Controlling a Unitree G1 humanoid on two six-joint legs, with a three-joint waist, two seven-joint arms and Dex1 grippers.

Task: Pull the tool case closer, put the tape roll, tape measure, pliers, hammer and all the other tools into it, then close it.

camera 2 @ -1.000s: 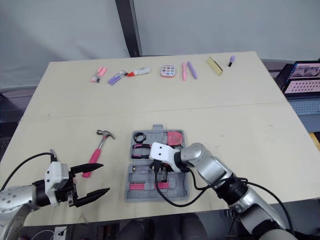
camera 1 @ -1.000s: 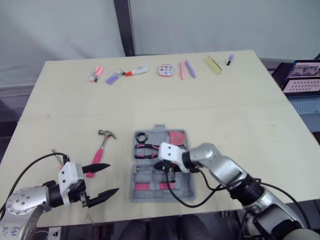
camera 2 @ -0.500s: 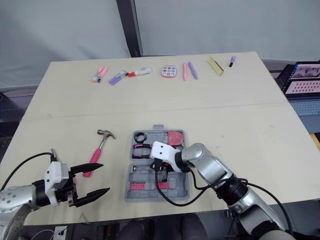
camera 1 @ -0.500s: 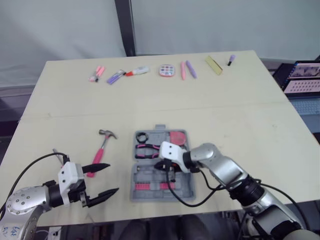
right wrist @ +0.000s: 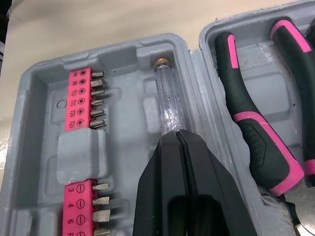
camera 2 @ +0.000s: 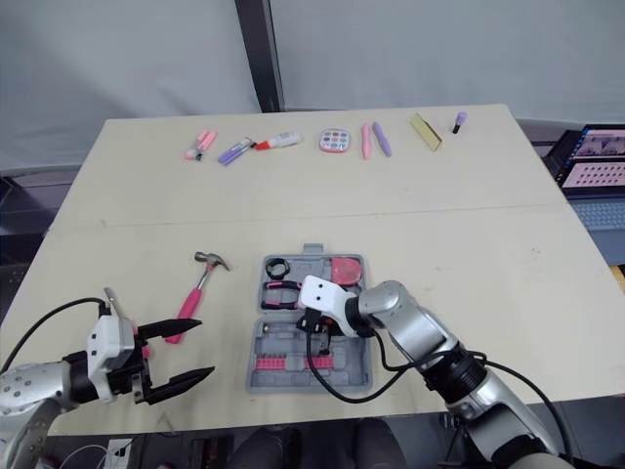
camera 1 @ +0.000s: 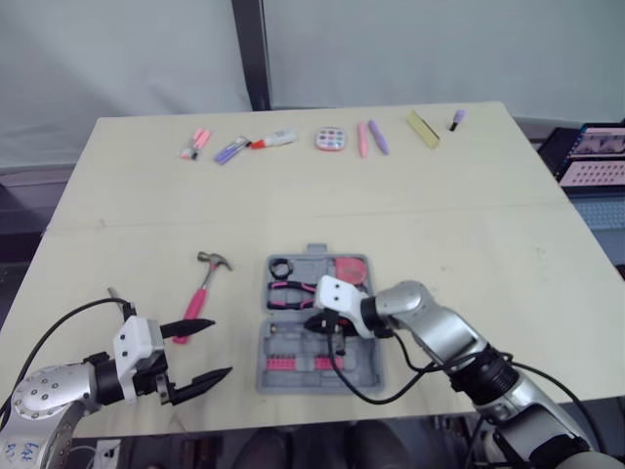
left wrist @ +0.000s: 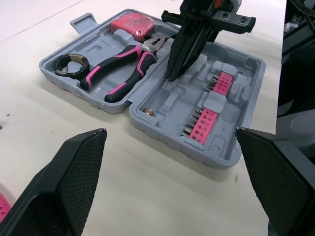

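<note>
The tool case (left wrist: pixel 170 140) lies open near the front of the surface (camera 1: pixel 439 225), with the tape roll (left wrist: pixel 71 64), pliers (left wrist: pixel 123 69) and tape measure (left wrist: pixel 132 25) in its far half. The right end effector (right wrist: pixel 178 133), fingers pressed together, points into the near half, its tips apparently touching the clear screwdriver (right wrist: pixel 166 101) lying in its slot. The left end effector (camera 1: pixel 217 348) hovers left of the case with fingers spread wide, the hammer (camera 1: pixel 200 291) just beyond it

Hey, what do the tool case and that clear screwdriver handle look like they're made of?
Tool case: probably moulded grey plastic, matte, judging by its shaped recesses. Screwdriver handle: seemingly clear glossy plastic; it's see-through with highlights, brass-coloured end.
</note>
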